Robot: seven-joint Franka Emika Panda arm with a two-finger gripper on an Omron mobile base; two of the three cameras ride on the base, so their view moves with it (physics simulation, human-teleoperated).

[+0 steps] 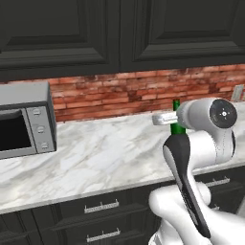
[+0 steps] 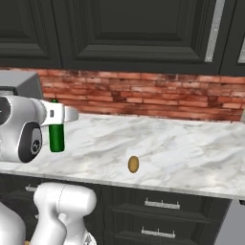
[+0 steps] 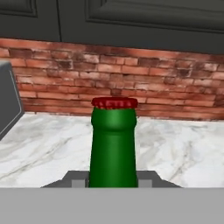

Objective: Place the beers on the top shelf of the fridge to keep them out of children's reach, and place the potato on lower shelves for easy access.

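Observation:
A dark green beer (image 3: 113, 144) with a red cap rises from between my fingertips in the hand view. My gripper (image 3: 113, 181) is shut on its neck. From the right base view the beer (image 2: 56, 136) hangs upright under the gripper (image 2: 60, 115) over the left part of the marble counter (image 2: 182, 148); I cannot tell whether its base touches the stone. In the left base view the beer (image 1: 177, 125) peeks out behind the arm beside the gripper (image 1: 165, 119). The potato (image 2: 133, 164) lies on the counter near its front edge, to the right of the bottle. The fridge and its shelves are out of view.
A silver microwave (image 1: 24, 125) stands on the counter to the left of the bottle. A red brick wall (image 2: 143, 98) backs the counter, with dark cabinets (image 2: 134, 28) above and dark drawers (image 2: 158, 215) below.

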